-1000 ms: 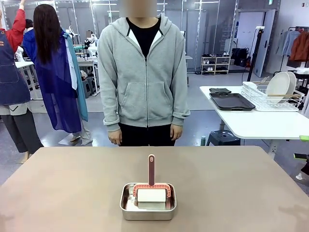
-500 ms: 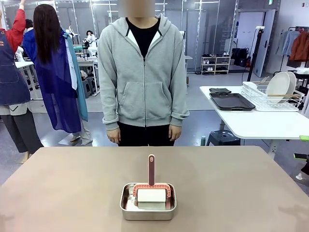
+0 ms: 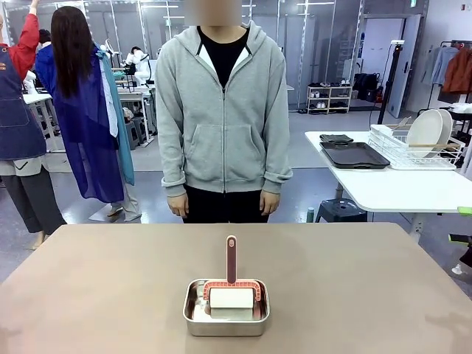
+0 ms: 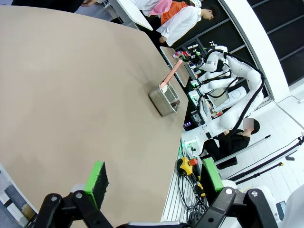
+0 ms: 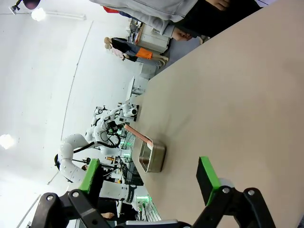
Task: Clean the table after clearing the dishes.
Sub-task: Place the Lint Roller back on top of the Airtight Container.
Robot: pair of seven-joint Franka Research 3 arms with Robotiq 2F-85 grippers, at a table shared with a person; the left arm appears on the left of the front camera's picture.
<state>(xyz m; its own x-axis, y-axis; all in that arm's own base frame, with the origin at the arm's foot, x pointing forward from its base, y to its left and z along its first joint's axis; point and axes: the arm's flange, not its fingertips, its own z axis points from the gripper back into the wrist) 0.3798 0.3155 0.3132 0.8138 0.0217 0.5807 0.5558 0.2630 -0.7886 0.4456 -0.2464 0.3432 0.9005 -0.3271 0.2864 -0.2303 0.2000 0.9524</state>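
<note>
The wide taupe-brown table (image 3: pixel 88 280) is seen bare of dishes. A square steel pan (image 3: pixel 226 313) sits near its robot-side edge, red-handled white roller (image 3: pixel 231 289) inside, handle upright. Left gripper (image 4: pixel 154 178) and right gripper (image 5: pixel 149 175) are held wide open, empty, well apart from it, neither plainly nearer.

Left gripper (image 4: pixel 154 183) and right gripper (image 5: pixel 149 178) both hung with jaws spread wide, nothing held.

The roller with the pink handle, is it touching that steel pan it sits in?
Touching. In the front view the roller rests inside the steel pan, its pink frame against the rim.
</note>
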